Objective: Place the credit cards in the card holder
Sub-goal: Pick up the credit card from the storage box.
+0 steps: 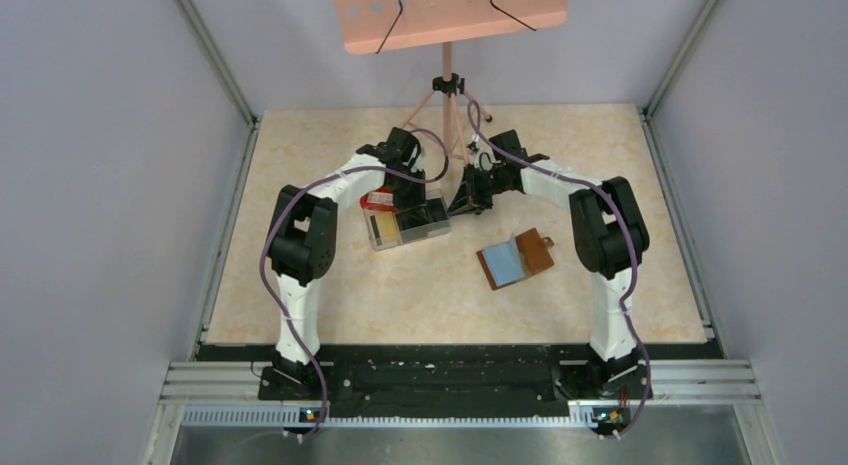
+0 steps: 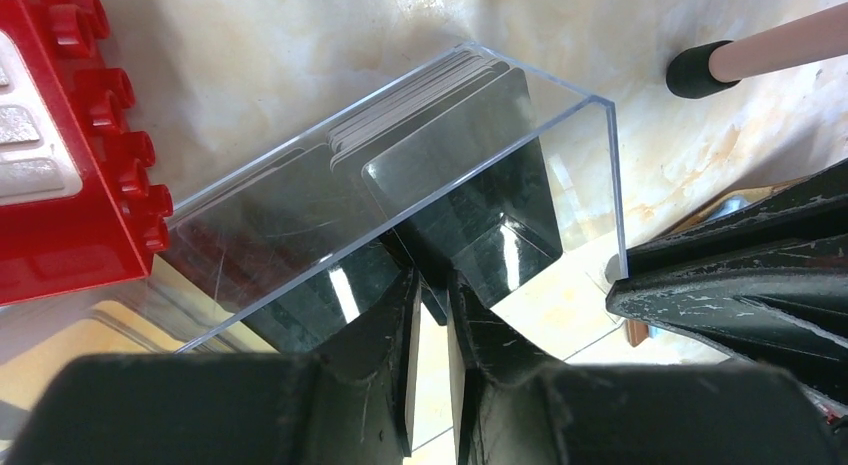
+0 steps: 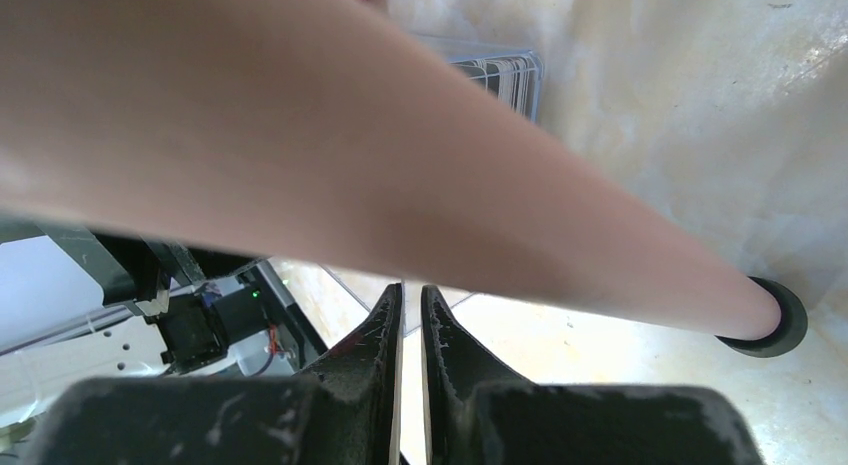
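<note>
We see the credit cards point(image 2: 450, 180) mostly standing on edge in a clear box point(image 2: 598, 175), directly ahead of the left gripper point(image 2: 432, 285). A dark card leans just beyond its fingertips, and a pale-edged stack stands behind that. Pale blue sleeve pages lie in the open card holder point(image 1: 537, 249). The holder rests flat on the table point(image 1: 400, 305), well apart from both grippers, back toward the arm bases from the right gripper point(image 3: 410, 290).

The left gripper's jaws stand a narrow slit apart, with their tips at the lower edge of the dark card. We cannot tell whether they pinch it. The right gripper's jaws are drawn almost together with only bare table showing through the slit, so it grasps nothing.

Left of the left fingers, just beside the box, sits a red tray point(image 2: 70, 235). To their right we see the dark bulk of the other arm. A pink stand leg point(image 3: 380, 175) crosses close above the right gripper, and its black rubber foot point(image 3: 775, 323) rests on the table ahead and to the right.
</note>
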Robot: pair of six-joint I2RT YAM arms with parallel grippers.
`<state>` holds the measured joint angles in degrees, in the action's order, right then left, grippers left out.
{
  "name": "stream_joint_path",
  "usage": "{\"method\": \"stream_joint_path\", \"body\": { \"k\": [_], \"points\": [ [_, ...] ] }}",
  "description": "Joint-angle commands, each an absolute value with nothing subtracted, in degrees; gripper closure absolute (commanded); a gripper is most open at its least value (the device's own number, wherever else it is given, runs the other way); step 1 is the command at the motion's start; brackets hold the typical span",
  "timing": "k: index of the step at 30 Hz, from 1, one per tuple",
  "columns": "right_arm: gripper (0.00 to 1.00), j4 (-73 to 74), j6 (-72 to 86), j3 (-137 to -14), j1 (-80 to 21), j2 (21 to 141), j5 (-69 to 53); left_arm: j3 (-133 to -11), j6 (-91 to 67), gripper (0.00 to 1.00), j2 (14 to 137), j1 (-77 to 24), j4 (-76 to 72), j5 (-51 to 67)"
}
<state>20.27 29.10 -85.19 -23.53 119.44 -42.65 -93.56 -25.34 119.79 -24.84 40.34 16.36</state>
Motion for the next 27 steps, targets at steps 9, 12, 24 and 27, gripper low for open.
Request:
{"method": "stream_joint_path", "body": {
  "k": [9,12,24,27],
  "points": [
    [0.86,15.0,31.5,-86.5,-26.9,116.4,-49.8,-91.6,-30.9,0.73,114.9,-25.0,29.9,23.9],
    [0.86,14.1,32.3,-86.5,-26.9,116.9,-51.1,-91.1,-32.0,0.71,115.0,-24.9,28.8,24.7],
    [0.85,14.0,32.2,-86.2,-26.9,116.9,-51.3,-86.6,-33.4,0.71,111.7,-24.8,22.7,25.6],
    [0.85,14.1,32.2,-86.1,-26.9,117.0,-51.4,-85.6,-33.4,0.71,111.3,-24.7,20.8,25.4]
  ]
}}
